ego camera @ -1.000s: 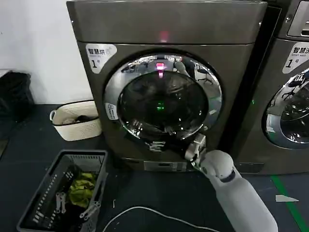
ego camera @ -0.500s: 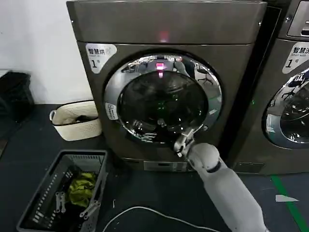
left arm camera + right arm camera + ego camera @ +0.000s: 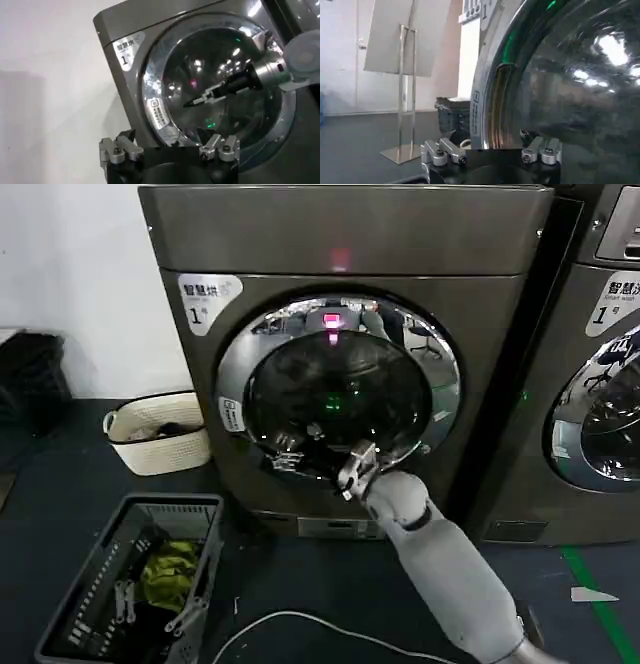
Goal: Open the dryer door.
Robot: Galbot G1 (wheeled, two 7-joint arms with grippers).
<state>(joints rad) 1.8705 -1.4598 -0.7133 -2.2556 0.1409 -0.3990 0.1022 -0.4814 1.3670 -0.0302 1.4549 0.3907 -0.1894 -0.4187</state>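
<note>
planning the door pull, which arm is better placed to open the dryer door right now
Right. The right end effector sits against the lower part of the dryer door, its fingers open. The left end effector hangs back from the machine, also open.

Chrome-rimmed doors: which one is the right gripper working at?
The fully visible dryer door, with the right gripper at its lower rim; the other door is cut off.
</note>
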